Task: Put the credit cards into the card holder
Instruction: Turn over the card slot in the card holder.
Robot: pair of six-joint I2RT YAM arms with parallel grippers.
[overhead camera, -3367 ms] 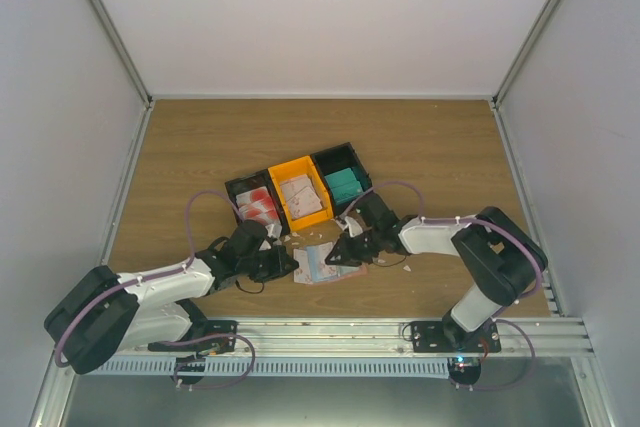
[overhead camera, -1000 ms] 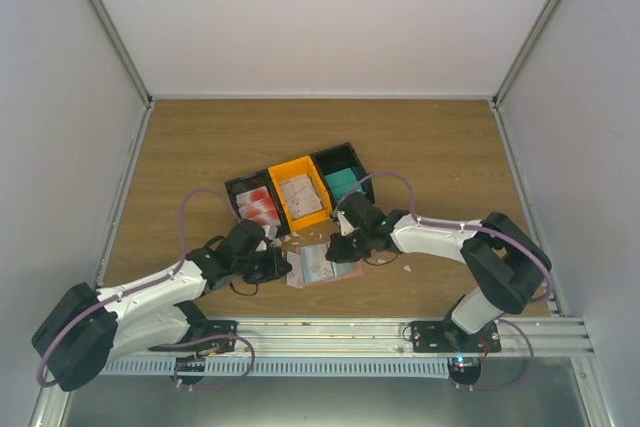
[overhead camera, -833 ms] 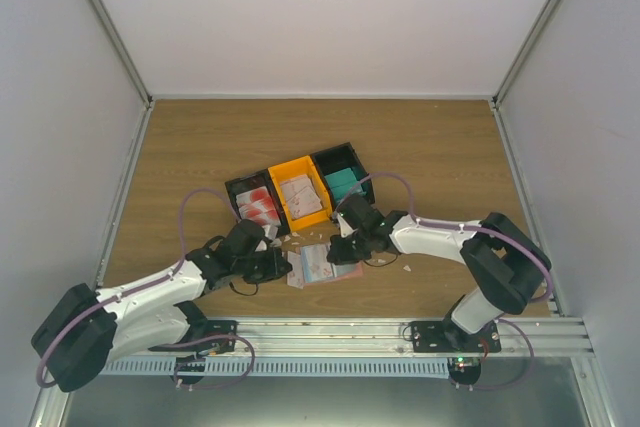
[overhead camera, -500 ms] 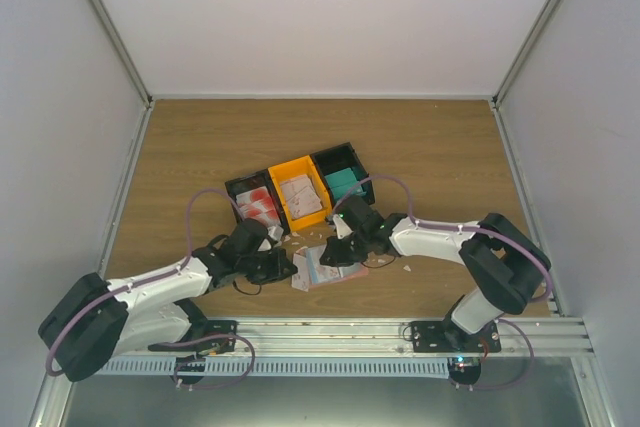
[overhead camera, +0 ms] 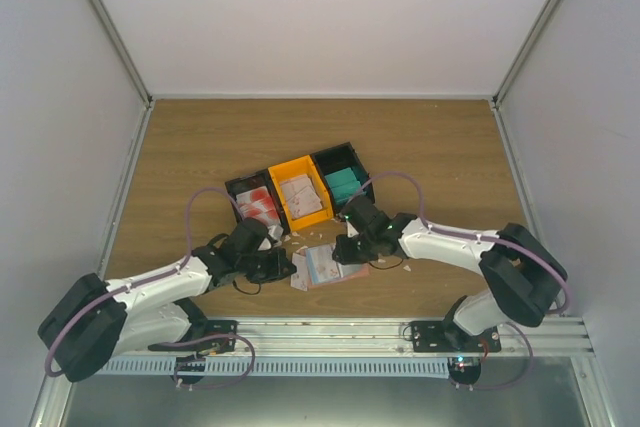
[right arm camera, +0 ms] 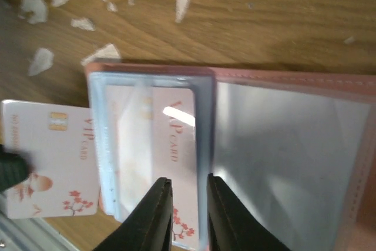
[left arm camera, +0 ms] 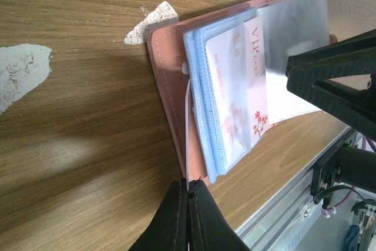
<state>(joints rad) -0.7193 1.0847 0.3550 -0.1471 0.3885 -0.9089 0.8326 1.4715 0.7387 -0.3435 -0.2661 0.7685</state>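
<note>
The reddish-brown card holder lies open on the table between my two grippers, its light blue clear pockets facing up. One pale pink credit card sits inside a pocket. My left gripper is shut on the edge of a second pale pink card, which lies at the holder's left edge and shows edge-on in the left wrist view. My right gripper hovers over the pockets with its jaws a little apart, a pocket's edge running between them.
A row of bins stands just behind the holder: a black one with red-and-white cards, an orange one and a black one with teal cards. Small white paper scraps are scattered around. The metal rail runs close in front.
My right gripper's jaws have parted after being shut, and that arm has shifted slightly right. My left gripper has stayed shut on its card and barely moved.
</note>
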